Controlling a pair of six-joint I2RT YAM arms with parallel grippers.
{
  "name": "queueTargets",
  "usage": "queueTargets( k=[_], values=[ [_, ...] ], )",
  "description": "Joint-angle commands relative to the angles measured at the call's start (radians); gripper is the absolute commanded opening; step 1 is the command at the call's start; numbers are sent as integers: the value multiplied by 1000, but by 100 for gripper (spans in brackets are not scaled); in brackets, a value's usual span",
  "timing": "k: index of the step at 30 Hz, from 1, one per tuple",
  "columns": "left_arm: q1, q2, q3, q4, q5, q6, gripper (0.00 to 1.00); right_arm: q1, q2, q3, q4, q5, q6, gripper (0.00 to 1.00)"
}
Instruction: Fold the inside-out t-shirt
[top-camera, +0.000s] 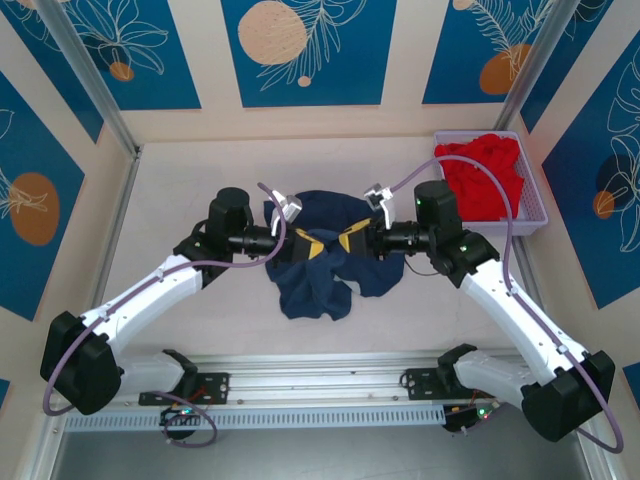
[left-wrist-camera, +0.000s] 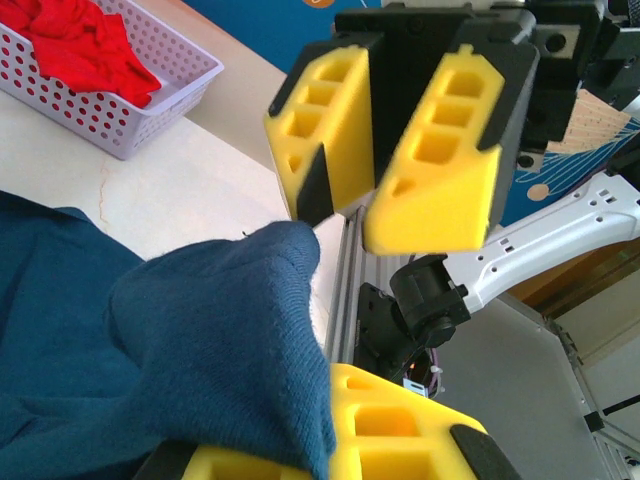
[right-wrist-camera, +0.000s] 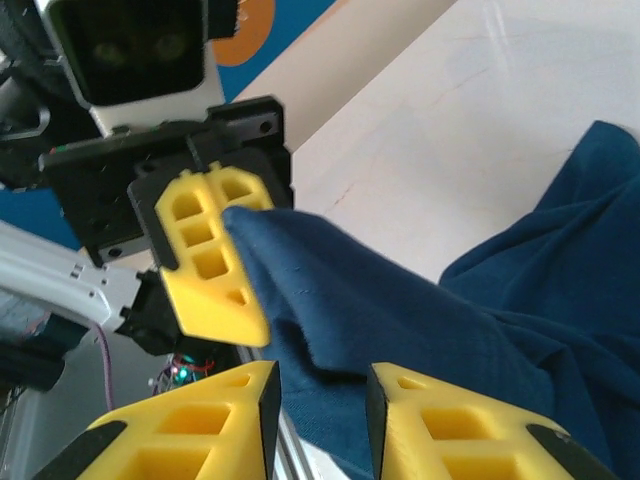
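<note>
- Pale table (top-camera: 180, 170), bare across its far side and along its left.
- Left arm (top-camera: 140, 295) and right arm (top-camera: 520, 310), white with black joints, reaching from the near corners inward to mid-table, wrists facing each other.
- Dark blue t-shirt (top-camera: 320, 285), crumpled in a heap at mid-table between the two arms. Upper part drawn up to the claws, lower part slumped on the table toward the near edge. Well apart from the basket.
- Lilac mesh basket (top-camera: 535, 215) at the far right corner of the table.
- Red garment (top-camera: 485, 175) bunched inside that basket.
- Left claw (top-camera: 305, 243), yellow fingers pressed together on a fold of the t-shirt. In the right wrist view, one finger (right-wrist-camera: 210, 255) flat against the cloth's edge, the cloth hanging away from it.
- Right claw (top-camera: 350, 242), just beside the left claw and tip to tip with it, yellow fingers (right-wrist-camera: 200, 440) parted by a narrow gap. T-shirt cloth lying across that gap in the right wrist view. In the left wrist view, a point of cloth just under those fingers (left-wrist-camera: 430, 170), not between them. Contact with the pads impossible to tell.
</note>
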Motion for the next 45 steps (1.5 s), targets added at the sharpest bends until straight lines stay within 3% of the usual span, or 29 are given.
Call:
queueTargets(
  k=[1,6,13,16,18,22,25,29,39,45],
  values=[
    [10,-13,29,8,19,13,0,27,4,-31,-10,-59,-92,32],
    [11,-12,33,13,24,6,0,46,57,-27,0,-29,-105,37],
    [10,-16,33,20,23,-8,0,65,137,-25,38,-46,-132,51],
    [11,-18,33,29,8,-24,0,74,152,-36,40,-53,-142,51],
    [11,-22,28,37,-10,-36,0,74,153,-49,29,-25,-149,47],
    [19,-39,21,56,-40,-64,0,74,133,-64,-32,102,-153,25],
    [39,-56,3,104,-50,-111,0,73,107,-83,-56,169,-131,18],
    [50,-56,-4,134,-38,-135,0,71,69,-105,-43,187,-108,18],
    [47,-44,0,111,21,-97,0,59,12,-109,149,21,-65,37],
    [47,-39,5,106,33,-95,0,72,100,-66,171,-29,-91,46]
  ],
)
